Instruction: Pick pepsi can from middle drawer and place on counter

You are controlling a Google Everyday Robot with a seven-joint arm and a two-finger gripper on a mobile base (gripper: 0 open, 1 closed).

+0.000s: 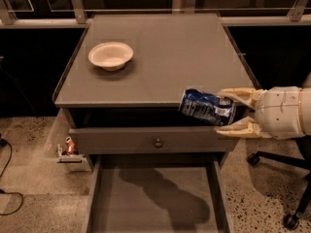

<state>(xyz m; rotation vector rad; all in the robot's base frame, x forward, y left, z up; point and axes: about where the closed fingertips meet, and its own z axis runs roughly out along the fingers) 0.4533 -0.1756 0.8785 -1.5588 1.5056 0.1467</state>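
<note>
My gripper point(227, 111) comes in from the right and is shut on the pepsi can point(206, 107), a dark blue can with white markings. The can lies on its side in the air, at the level of the counter's front edge, over its right part. The counter point(165, 52) is a flat grey top. Below it the middle drawer point(155, 198) is pulled out, a shallow grey box with a bare floor carrying my arm's shadow.
A white bowl point(111, 55) sits on the counter's left part. A grey drawer front with a round knob point(158, 142) is just under the counter. A small reddish object in a clear holder point(70, 147) stands on the floor at left. An office chair base point(286, 188) is at right.
</note>
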